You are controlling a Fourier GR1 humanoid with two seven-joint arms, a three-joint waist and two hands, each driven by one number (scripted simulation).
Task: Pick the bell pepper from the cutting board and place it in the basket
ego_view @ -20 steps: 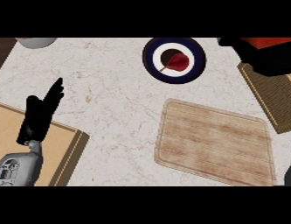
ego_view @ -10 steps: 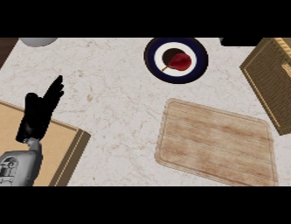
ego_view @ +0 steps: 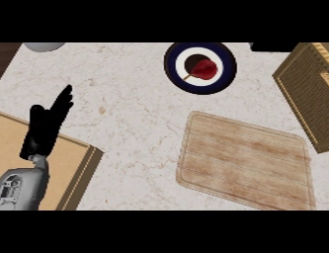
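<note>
Left robot hand (ego_view: 48,123) rests open, fingers straight, at bench's (ego_view: 130,99) left edge. Cutting board (ego_view: 246,160) bare; basket (ego_view: 322,94) close beside it, right edge.

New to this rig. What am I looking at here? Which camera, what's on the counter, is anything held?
One view, from the robot's head, looking steeply down at a marble counter. The robot is a humanoid; only its left hand shows, at the left, open with fingers straight, resting and holding nothing. The right hand is out of view. On the counter: a bare wooden cutting board, a round plate with a red item on it, a woven basket at the right edge, and a tan box at lower left. No bell pepper is visible on the board.
</note>
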